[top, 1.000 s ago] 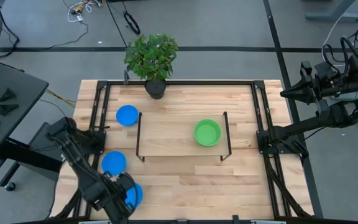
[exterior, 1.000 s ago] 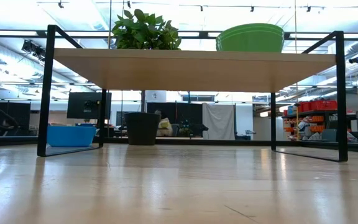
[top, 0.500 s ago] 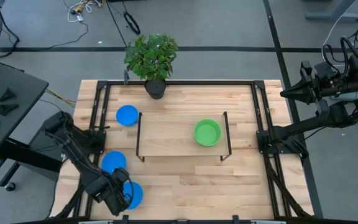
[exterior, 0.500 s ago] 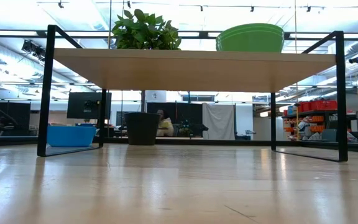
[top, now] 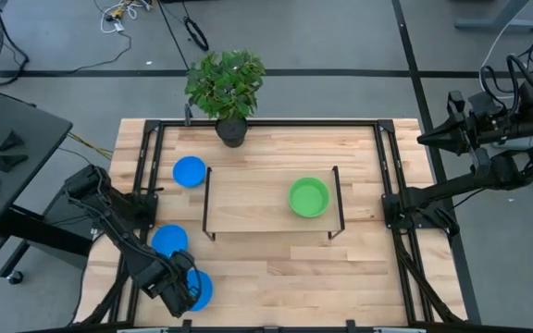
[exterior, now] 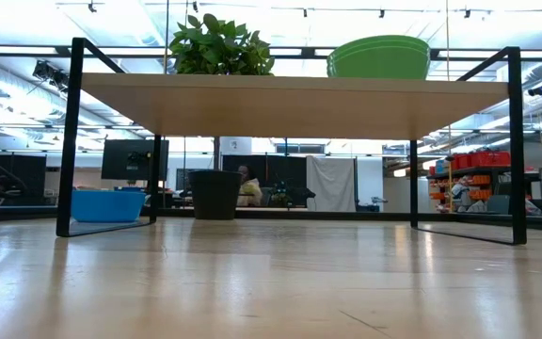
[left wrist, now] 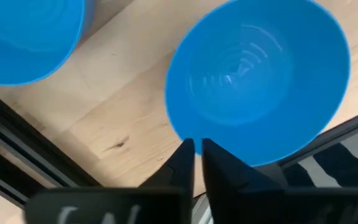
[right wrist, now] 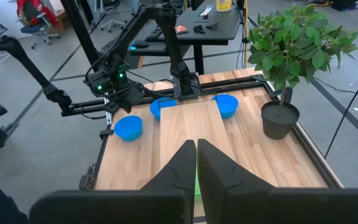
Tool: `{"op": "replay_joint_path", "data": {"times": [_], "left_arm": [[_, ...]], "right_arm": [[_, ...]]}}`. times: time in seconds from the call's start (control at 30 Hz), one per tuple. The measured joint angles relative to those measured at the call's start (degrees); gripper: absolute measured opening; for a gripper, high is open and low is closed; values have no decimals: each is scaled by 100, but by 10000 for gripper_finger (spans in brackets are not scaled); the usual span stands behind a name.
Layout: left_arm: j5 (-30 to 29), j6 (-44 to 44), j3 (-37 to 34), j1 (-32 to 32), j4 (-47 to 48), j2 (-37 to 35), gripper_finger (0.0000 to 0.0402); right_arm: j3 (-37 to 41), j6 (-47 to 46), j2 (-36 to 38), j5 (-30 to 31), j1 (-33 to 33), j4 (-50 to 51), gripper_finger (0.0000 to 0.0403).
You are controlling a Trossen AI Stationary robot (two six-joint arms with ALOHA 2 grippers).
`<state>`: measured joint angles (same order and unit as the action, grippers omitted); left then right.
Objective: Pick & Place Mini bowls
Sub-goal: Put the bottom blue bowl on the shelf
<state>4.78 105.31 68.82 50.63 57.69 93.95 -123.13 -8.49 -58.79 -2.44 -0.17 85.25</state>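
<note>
high view shows the left claw [top: 176, 289] down at the near left corner of the tabletop [top: 276, 264], and compared with a second ago the arm has slid a bit outward, so more of the blue bowl [top: 199, 289] peeks out beside it. in the left wrist view the fingers [left wrist: 182, 163] look almost together, just a thin slit between them, with the rim of that blue bowl [left wrist: 257, 84] right at their tips. honestly can't tell if they're pinching the rim or are only about to. my guess is it's the start of a pickup, meaning this bowl is about to be grabbed from its spot next to the second blue bowl [top: 168, 241], which sits just beyond the claw. a third blue bowl [top: 189, 171] sits farther off. the green bowl [top: 308, 197] sits up on the little shelf [top: 248, 199], well away from the claw. right claw [right wrist: 196, 163] is pressed together, holding nothing, parked off the right side. only four bowls visible, so likely plenty of the job left.
</note>
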Motion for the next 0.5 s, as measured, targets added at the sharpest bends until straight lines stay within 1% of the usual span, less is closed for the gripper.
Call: {"op": "replay_joint_path", "data": {"times": [0.2,0.3,0.4,0.5], "left_arm": [[-11,6,4,-9,81,0,106],[-70,-195,4,-11,94,0,136],[-85,-246,4,-11,97,0,157],[-94,-246,4,-11,98,0,168]], "right_arm": [[0,-2,0,0,-1,-1,21],[0,0,1,0,0,-1,21],[0,0,0,1,0,1,21],[0,0,1,0,0,1,21]]}}
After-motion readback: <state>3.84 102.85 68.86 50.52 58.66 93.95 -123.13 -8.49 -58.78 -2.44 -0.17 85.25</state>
